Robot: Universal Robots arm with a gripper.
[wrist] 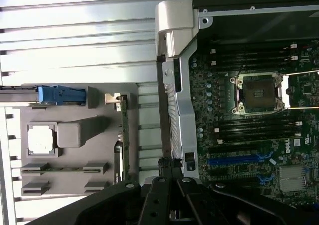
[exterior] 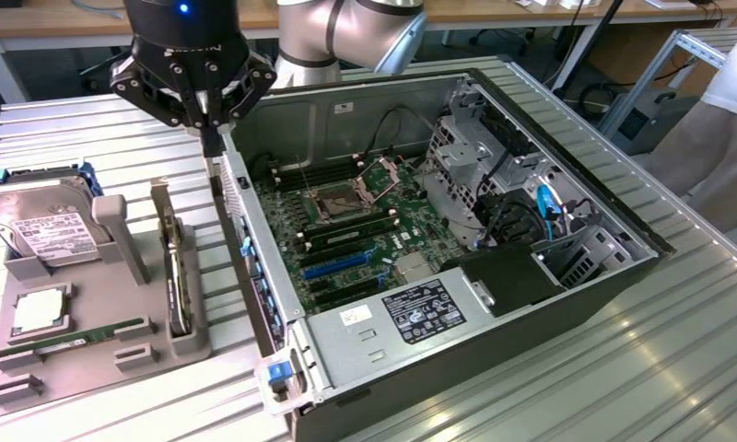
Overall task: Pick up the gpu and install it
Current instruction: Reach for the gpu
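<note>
currently on the pick-up step, with the grasp not yet made. the hand (exterior: 209, 127) is hanging clenched, gripping nothing, with its tips pointing down over the rear wall of the computer case (exterior: 344, 115). the gpu (exterior: 172, 262) is standing on its long edge in a slot of the grey holder (exterior: 122, 244) on the bench (exterior: 99, 129). it is near the hard drive (exterior: 43, 226) and apart from the hand.

the wrist view is showing the same: the hand (wrist: 173, 167) is over the case wall, and the gpu (wrist: 122, 135) is off to the side in the holder (wrist: 75, 100).

judgement: the next move is calling for the hand to release, shift across to the holder and line up along the card's thin upper edge. the blue slot (exterior: 338, 264) on the board is sitting empty.
</note>
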